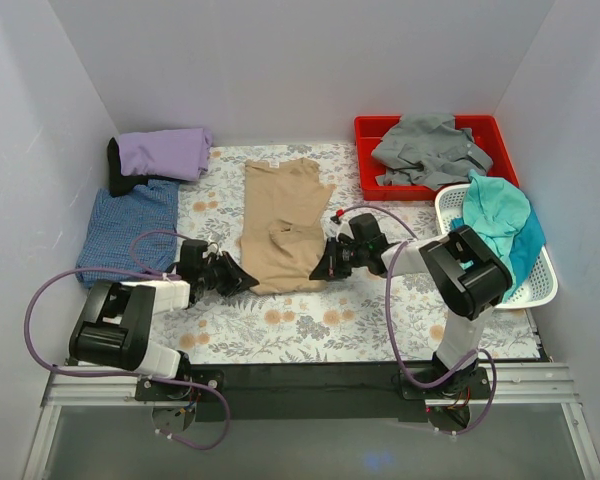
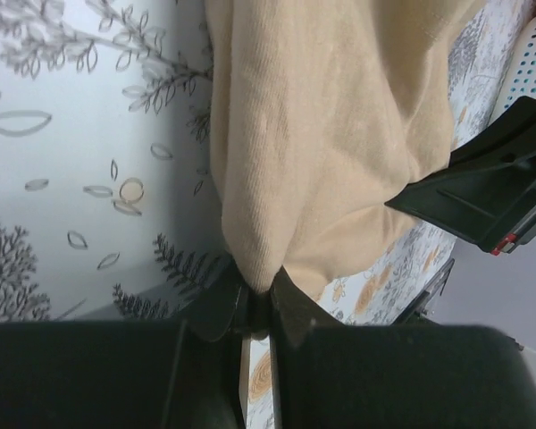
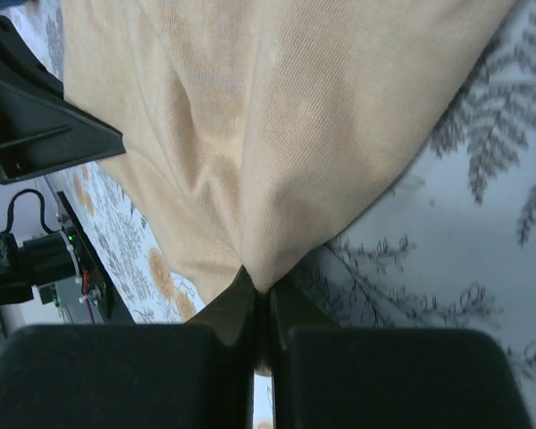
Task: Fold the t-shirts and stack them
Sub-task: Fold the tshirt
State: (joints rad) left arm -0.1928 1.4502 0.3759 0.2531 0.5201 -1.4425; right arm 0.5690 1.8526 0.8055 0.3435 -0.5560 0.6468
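while the left pincer (image 1: 242, 281) and the right pincer (image 1: 318, 268) clamp its near edge, the tan-beige soft cloth t-shirt (image 1: 283, 222) runs lengthwise away from them

the tan shirt lies in the middle of the floral-print bench (image 1: 380, 320), its long axis pointing from the arm bases toward the back wall. the left pincer is clenched on the near left corner and the right pincer on the near right corner. both wrist views show cloth gathered to a peak between closed jaws. neither arm is nearer than the other, and the whole shirt lies beyond them, so a fold would likely carry the near edge forward along that axis toward the far end.

to the left, the textured blue shirt (image 1: 128, 225) lies just beside the left arm, with the folded lavender shirt (image 1: 165, 152) behind it. to the right, the crumpled grey shirt (image 1: 430, 150) fills the red plastic tray (image 1: 364, 150), and the teal shirt (image 1: 495, 215) drapes over the white slotted basket (image 1: 540, 290). none of these lies on the path over the tan shirt. the two arms working close together looks like the only crowding.
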